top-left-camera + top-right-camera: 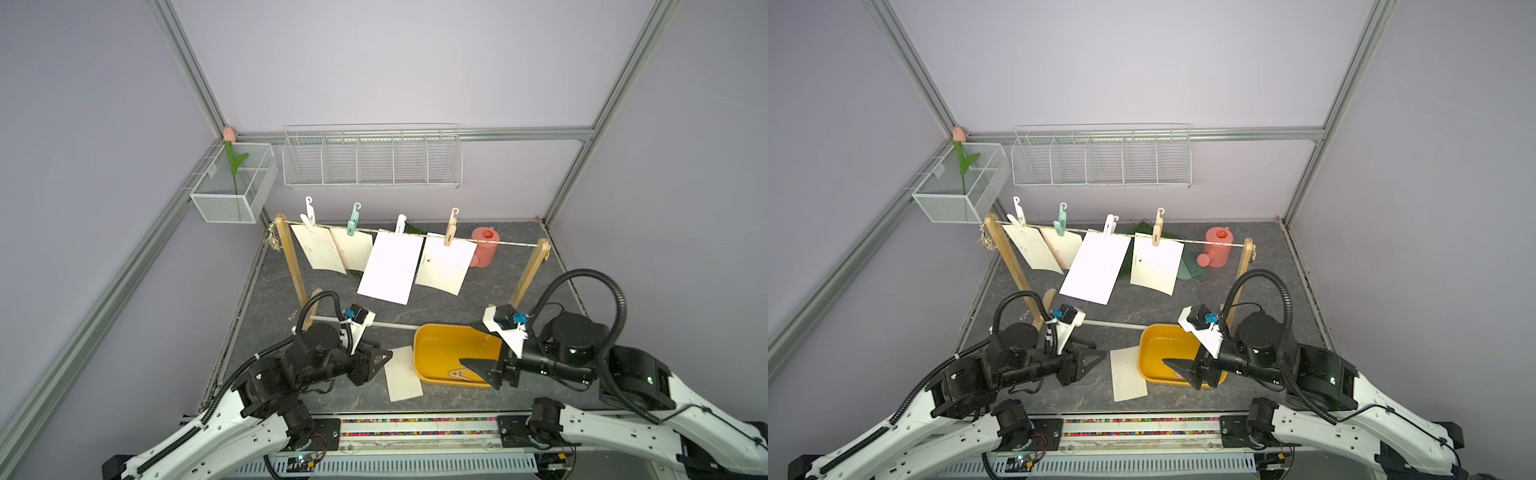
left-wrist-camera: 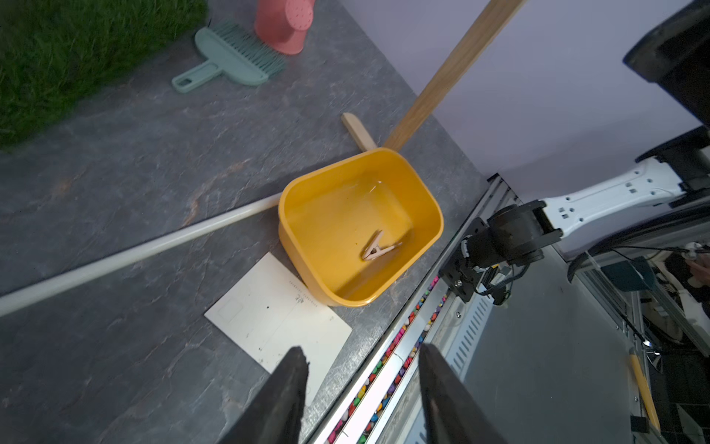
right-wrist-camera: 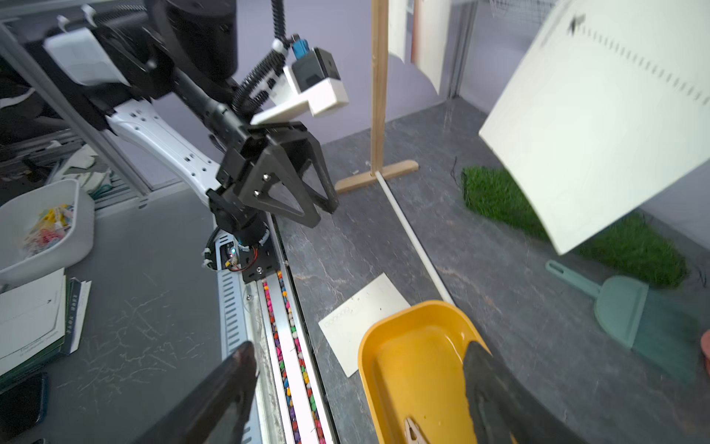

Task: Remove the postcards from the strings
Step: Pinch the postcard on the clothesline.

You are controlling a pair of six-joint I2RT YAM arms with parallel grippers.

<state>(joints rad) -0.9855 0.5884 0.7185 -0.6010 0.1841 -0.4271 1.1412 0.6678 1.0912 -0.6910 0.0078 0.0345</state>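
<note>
The string runs between two wooden posts, and several cream postcards hang from it, each under a clothespin; the nearest to the right post is. One more postcard lies flat on the table, touching a yellow tub. My left gripper hovers open just left of that card, holding nothing. Over the tub's near right corner my right gripper is open wide and empty. A beige clothespin lies in the tub.
A white rod joins the posts' feet behind the tub. Behind the line stand a pink watering can, a green brush and a grass mat. Wire baskets hang on the back wall.
</note>
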